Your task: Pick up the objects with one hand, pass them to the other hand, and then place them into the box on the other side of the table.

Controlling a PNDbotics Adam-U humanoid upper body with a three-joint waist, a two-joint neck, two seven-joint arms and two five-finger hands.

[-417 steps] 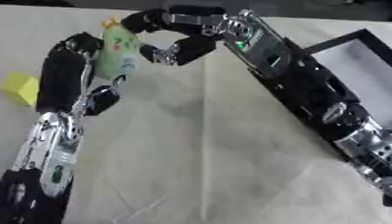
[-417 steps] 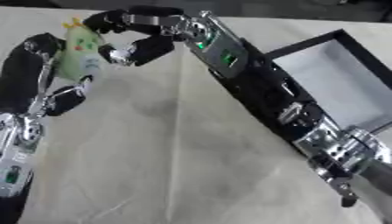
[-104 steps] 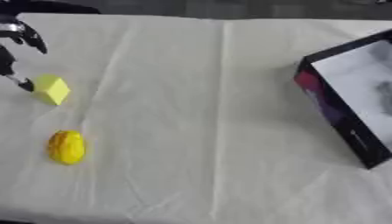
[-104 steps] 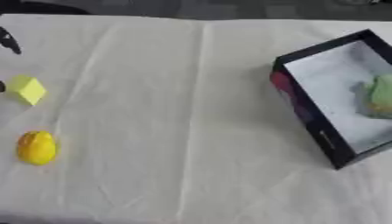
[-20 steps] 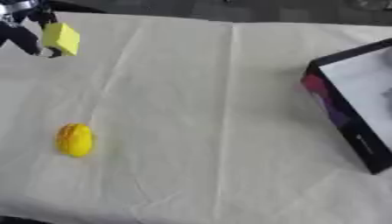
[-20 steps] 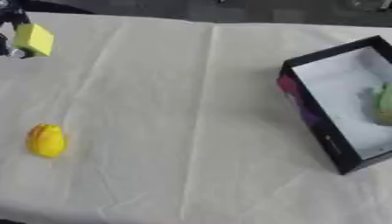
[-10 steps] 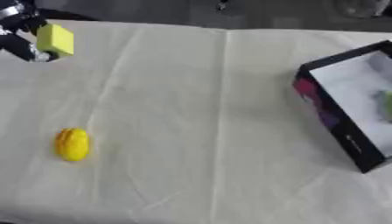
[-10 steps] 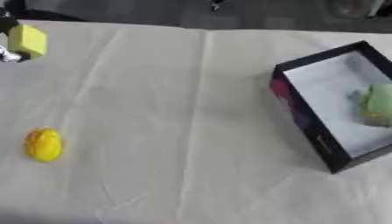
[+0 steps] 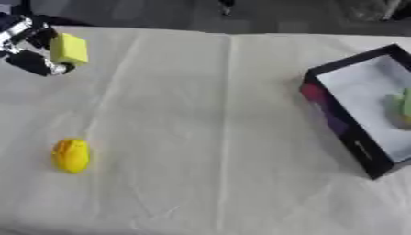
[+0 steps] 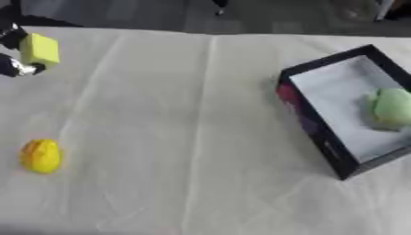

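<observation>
Nearest the camera, at about eight o'clock on the table (image 9: 208, 137), lies a small rounded yellow-orange object (image 9: 70, 155), resting alone on the pale cream cloth that covers the table. It is well apart from everything else.

Farther back, at about three o'clock, sits a black rectangular box (image 10: 321, 137) with a white inside and a dark reddish patch on its outer near-left wall. It stands askew, one corner pointing towards six o'clock. A pale green rounded object (image 10: 391, 108) lies inside it, towards the box's right part; in the left eye view only a sliver of it shows at the picture's edge.

Farthest away, at about ten o'clock, the robot's left hand (image 9: 30, 46), black with silver parts, comes in from the upper left corner. Its fingers (image 9: 32, 64) are curled onto a small bright yellow cube (image 9: 68, 49), pinching it. The cube looks lifted clear of the cloth, though how high cannot be told. It is tilted, one flat face turned towards the camera.

The right hand shows in neither view.

Beyond the table's far edge, at twelve o'clock, lies a dark grey floor (image 9: 241, 13).
</observation>
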